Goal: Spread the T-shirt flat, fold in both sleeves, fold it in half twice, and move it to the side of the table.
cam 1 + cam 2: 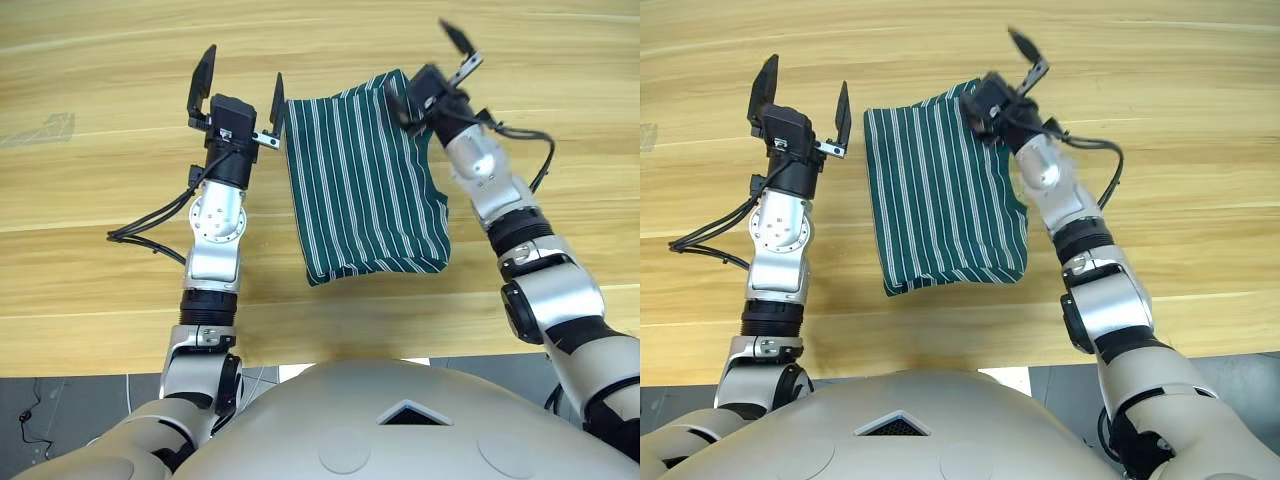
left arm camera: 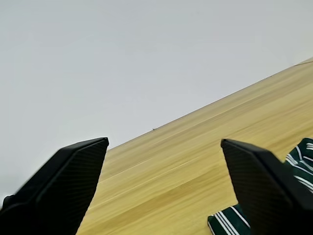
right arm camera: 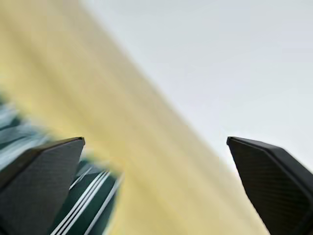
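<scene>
My left gripper (image 1: 245,65) is spread wide and empty, its inner finger just beside the left edge of the T-shirt (image 1: 365,185). The shirt is soft dark-green cloth with thin white stripes, folded into a rough rectangle mid wooden table (image 1: 90,190). My right gripper (image 3: 155,142) is wide apart at the shirt's far right corner, gripping nothing.

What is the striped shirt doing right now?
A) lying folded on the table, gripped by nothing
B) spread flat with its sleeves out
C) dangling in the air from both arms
A: the shirt lies as a folded rectangle on the table, and the left fingers and right fingers are spread open, not clamped on it.
</scene>
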Robot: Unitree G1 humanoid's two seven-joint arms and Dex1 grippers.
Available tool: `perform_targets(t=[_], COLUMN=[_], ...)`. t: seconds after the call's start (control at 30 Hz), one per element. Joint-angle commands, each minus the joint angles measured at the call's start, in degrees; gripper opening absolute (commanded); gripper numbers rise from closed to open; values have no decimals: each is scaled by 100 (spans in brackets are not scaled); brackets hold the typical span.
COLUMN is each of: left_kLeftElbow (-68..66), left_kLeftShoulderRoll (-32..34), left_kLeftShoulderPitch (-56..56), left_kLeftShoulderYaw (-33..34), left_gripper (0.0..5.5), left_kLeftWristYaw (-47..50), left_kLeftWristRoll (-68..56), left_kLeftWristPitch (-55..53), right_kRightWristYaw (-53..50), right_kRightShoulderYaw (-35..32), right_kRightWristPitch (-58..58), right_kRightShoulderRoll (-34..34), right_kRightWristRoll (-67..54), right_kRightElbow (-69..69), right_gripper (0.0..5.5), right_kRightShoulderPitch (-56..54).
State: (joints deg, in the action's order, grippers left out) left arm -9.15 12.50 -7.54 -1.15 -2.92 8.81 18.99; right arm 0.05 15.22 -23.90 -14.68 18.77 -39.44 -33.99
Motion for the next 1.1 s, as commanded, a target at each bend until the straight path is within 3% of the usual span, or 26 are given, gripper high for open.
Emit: perform_targets(t=[0.03,0.2,0.3,0.4,0.63,0.9,1.1], left_kLeftElbow=[339,907,1233,1136,863,642,-40], left_kLeftShoulderRoll=[441,2178,3042,3299,3726,3648,3547], left_kLeftShoulderPitch=[149,941,1731,1998,2306,2199,1619], left_kLeftShoulderYaw=[24,137,-284,-548,-748,-1203,-1476], left_gripper=[427,427,427,427,427,427,427], left_kLeftWristYaw=[-221,-847,-1483,-1645,-1718,-1779,-1676], left_kLeftWristRoll=[222,1226,1449,1837,2330,2555,2623], left_kLeftWristPitch=[214,1553,2583,3013,3563,3781,3894], right_kRightWristYaw=[469,769,251,-372,-1751,-2218,-1752], right_kRightShoulderYaw=[-651,-1072,-1001,-819,281,1181,1751], right_kRightWristPitch=[-324,-1838,-3205,-3884,-4292,-4211,-4322], right_kRightShoulderRoll=[-724,-2214,-3473,-4030,-4363,-4280,-3979], right_kRightWristRoll=[-557,-72,1693,2919,4881,5222,4915], right_kRightElbow=[2279,2578,2142,1825,1262,999,1049], right_gripper=[540,540,540,540,540,540,540], right_kRightShoulderPitch=[762,1874,2143,2038,2031,2198,2107])
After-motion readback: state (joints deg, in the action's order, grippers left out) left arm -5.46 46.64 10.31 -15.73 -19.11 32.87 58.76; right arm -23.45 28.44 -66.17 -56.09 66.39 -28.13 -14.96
